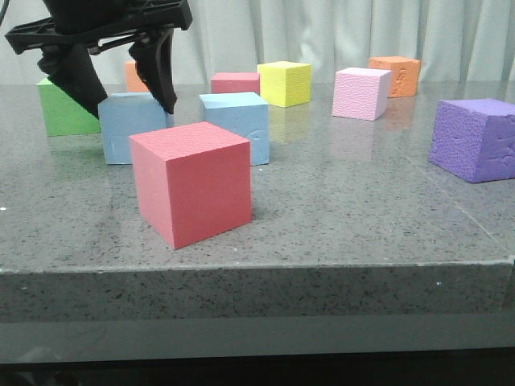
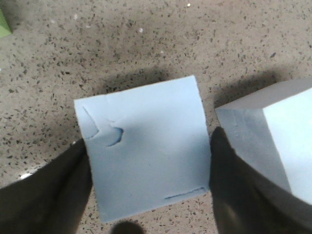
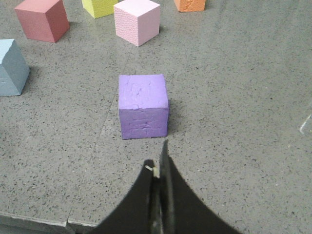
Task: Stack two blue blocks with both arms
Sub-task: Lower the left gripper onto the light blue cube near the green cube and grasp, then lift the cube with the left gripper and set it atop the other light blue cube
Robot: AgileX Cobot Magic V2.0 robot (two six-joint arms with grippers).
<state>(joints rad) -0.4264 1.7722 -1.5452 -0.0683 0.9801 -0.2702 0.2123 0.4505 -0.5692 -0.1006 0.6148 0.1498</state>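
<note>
Two sky-blue blocks stand side by side on the grey table. My left gripper straddles the left blue block. In the left wrist view its dark fingers lie against two opposite sides of that block, with no gap showing, and the block rests on the table. The second blue block stands just to its right and shows in the left wrist view. My right gripper is shut and empty, just in front of the purple cube. It is out of the front view.
A large red cube stands in front of the blue blocks. A green cube is at the far left. A small red cube, a yellow cube, a pink cube and an orange cube stand behind. The purple cube is at the right.
</note>
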